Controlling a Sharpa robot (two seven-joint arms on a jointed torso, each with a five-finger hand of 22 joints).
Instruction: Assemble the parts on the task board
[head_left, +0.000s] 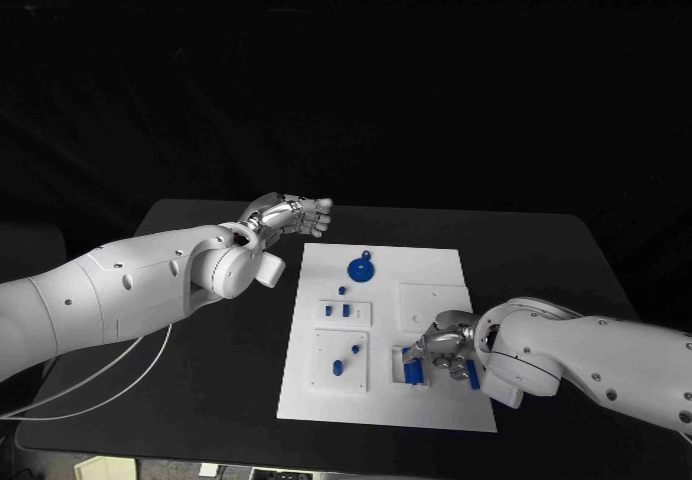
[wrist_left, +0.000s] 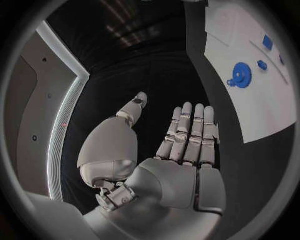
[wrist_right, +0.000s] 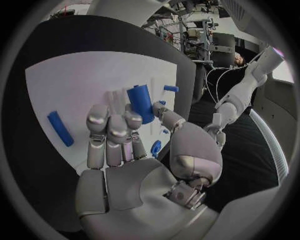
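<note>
I am working over the near right corner of the task board (head_left: 433, 255) with my right hand (head_left: 440, 350), fingers bent down toward a stubby blue cylinder (wrist_right: 141, 103) lying there, because that looks like the piece now being seated. From the right wrist view the fingertips are sitting right at the cylinder, but I cannot tell whether they are actually pinching it or just touching its side, so I am treating the grip as uncertain. A slimmer blue peg (wrist_right: 60, 128) is lying flat on the board just beside the hand, probably waiting for its own turn. My left hand (head_left: 289, 215) is hovering off the far left edge of the board, fingers straight and together, thumb apart, holding nothing; I am parking it there so it is not shadowing or bumping the work. The round blue gear (head_left: 361, 267) is lying near the far end of the board, and smaller blue pieces are standing in the recessed plates down the left side.
</note>
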